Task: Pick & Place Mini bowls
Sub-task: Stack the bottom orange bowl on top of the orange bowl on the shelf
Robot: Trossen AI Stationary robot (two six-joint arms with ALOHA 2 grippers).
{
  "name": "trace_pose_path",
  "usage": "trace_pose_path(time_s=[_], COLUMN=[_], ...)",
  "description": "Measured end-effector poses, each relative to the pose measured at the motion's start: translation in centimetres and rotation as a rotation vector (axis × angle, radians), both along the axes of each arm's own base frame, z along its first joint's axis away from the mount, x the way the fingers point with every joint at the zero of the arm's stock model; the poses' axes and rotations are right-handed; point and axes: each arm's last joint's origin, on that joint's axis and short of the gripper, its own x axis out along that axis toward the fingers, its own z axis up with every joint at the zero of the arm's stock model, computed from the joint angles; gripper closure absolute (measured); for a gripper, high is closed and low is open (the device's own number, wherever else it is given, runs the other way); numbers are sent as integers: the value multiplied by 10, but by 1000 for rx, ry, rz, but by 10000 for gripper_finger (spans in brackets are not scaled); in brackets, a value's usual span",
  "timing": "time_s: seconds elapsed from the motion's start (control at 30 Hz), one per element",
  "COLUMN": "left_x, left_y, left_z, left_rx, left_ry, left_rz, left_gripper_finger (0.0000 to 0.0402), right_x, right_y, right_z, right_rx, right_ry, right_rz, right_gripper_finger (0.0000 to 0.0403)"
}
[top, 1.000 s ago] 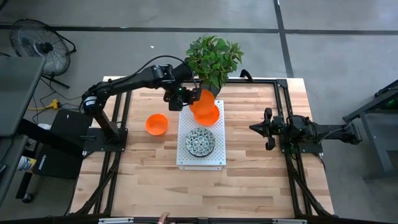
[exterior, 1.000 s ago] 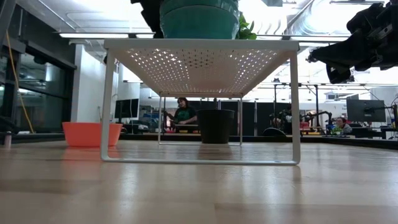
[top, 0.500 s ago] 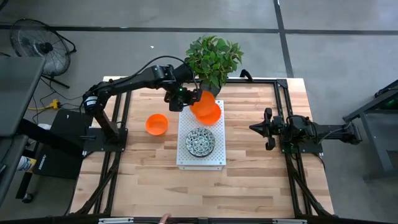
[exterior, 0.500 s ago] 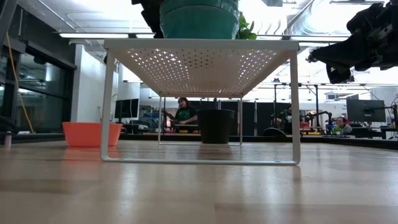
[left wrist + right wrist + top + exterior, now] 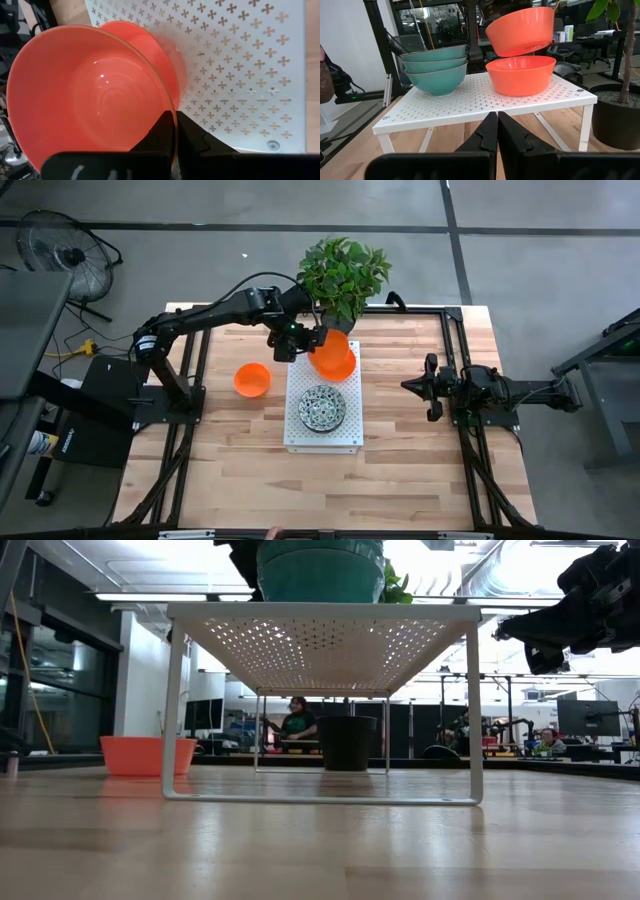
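Note:
My left gripper (image 5: 316, 344) is shut on a plain orange bowl (image 5: 520, 30), held tilted just above a second orange bowl (image 5: 520, 74) that rests on its base at the far end of the white perforated shelf (image 5: 300, 434). A stack of patterned bowls (image 5: 322, 408) sits on the shelf's middle. A third orange bowl (image 5: 251, 379) stands on the table left of the shelf. My right gripper (image 5: 416, 387) hovers shut to the right of the shelf, touching nothing. My left gripper pinches the orange bowl's rim (image 5: 172, 116), one finger inside the bowl and one outside. It comes from the table's left side, slanting down. The bowl is lifted clear and tilted, its base just above the bowl on the shelf.
A leafy potted plant (image 5: 345, 273) stands at the far edge, right behind the shelf and the left gripper. Black frame rails (image 5: 456, 340) run along the table's sides. Bare wood lies near the front edge and to the shelf's right.
My left gripper has barely moved the held orange bowl, still over the bowl on the shelf. Its hold is the same.

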Motion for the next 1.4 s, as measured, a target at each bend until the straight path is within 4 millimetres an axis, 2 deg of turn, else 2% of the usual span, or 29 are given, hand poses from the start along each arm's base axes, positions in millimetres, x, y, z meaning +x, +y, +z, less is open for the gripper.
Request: trace_pose_path(time_s=[0.43,0.87,1.2,1.4], left_x=[9,-4,-4,-1], left_y=[4,1,2,4], left_z=[-20,-23,-23,-23], left_rx=[-32,-45,-42,-45], left_ry=[85,231,232,206], left_rz=[20,76,105,204], left_gripper_finger=[401,401,401,401], right_x=[0,0,0,0], right_y=[0,0,0,0], right_z=[0,0,0,0], right_rx=[0,0,0,0], right_ry=[0,0,0,0], right_rz=[0,0,0,0], right_gripper_finger=[402,402,402,402])
